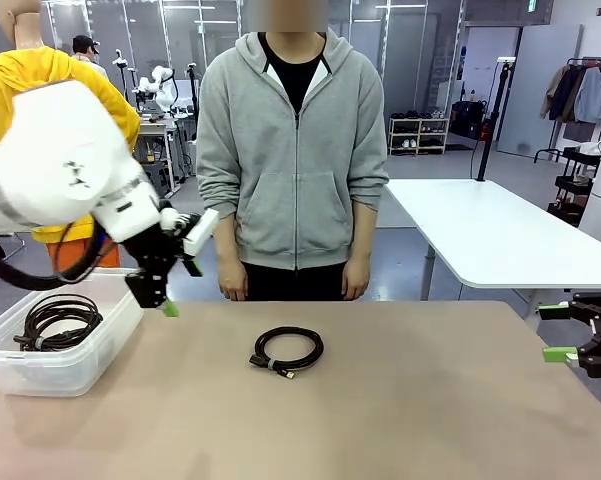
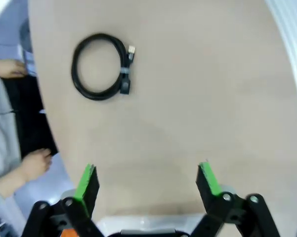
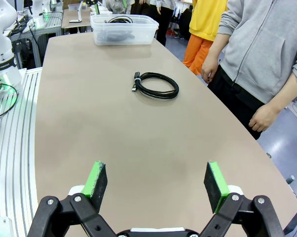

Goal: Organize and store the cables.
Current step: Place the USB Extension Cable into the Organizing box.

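Observation:
One coiled black cable (image 1: 287, 351) lies on the brown table near its middle; it also appears as the coil (image 2: 101, 66) in the left wrist view and as the coil (image 3: 156, 84) in the right wrist view. More coiled cable (image 1: 58, 320) rests inside the clear plastic bin (image 1: 80, 368) at the table's left. My left gripper (image 1: 162, 300) hangs open by the bin's far right corner, nothing between its green pads (image 2: 87, 180). At the right table edge my right gripper (image 1: 560, 332) stands open and empty, pads (image 3: 96, 178) spread wide.
A person in a grey hoodie (image 1: 292, 150) stands at the far side of the table, hands (image 1: 233, 285) down at their sides. A white table (image 1: 490, 235) stands behind on the right. The bin (image 3: 123, 28) sits at the table's far end in the right wrist view.

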{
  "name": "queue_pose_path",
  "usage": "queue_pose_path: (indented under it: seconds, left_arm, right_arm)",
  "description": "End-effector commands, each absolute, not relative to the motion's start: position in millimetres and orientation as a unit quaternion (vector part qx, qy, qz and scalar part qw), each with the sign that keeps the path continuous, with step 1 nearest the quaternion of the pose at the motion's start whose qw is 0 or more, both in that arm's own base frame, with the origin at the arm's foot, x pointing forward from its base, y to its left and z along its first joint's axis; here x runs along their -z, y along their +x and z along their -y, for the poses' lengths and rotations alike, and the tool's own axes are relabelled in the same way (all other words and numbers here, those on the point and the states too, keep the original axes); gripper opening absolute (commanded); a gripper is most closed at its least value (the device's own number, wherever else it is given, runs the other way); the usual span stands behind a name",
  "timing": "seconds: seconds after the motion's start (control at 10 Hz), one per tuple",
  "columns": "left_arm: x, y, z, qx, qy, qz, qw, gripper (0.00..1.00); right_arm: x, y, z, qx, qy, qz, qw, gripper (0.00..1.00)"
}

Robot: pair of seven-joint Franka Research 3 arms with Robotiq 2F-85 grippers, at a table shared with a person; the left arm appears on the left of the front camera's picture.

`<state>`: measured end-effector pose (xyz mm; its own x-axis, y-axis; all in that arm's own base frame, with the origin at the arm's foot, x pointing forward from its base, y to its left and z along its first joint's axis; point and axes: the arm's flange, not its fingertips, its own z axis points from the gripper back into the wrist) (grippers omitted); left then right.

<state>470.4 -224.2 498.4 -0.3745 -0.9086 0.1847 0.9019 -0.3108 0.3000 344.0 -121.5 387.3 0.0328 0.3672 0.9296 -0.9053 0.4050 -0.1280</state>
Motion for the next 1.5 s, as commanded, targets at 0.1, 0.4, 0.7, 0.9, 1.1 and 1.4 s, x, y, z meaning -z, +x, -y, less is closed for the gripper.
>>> queue_pose_path:
  seconds: [0.1, 0.4, 0.7, 0.9, 1.1, 1.4]
  left_arm:
    - [-466, 500, 274, 0.827, -0.01, 0.152, 0.541, 1.0]
    - [-413, 512, 323, 0.848, -0.038, 0.117, 0.516, 1.0]
    - [-390, 504, 336, 0.849, -0.052, 0.128, 0.51, 1.0]
    - [-388, 501, 340, 0.853, -0.061, 0.116, 0.505, 1.0]
    - [-388, 501, 340, 0.853, -0.061, 0.116, 0.505, 1.0]
    - [-388, 501, 341, 0.853, -0.062, 0.12, 0.504, 1.0]
  right_arm:
    - [-392, 344, 119, -0.464, 0.27, 0.508, 0.673, 1.0]
    - [-392, 344, 119, -0.464, 0.27, 0.508, 0.673, 1.0]
    - [-392, 344, 119, -0.464, 0.27, 0.508, 0.673, 1.0]
    - [-392, 344, 119, -0.464, 0.27, 0.508, 0.673, 1.0]
    - [-392, 344, 119, -0.464, 0.27, 0.508, 0.673, 1.0]
    - [-392, 344, 119, -0.464, 0.27, 0.508, 0.673, 1.0]
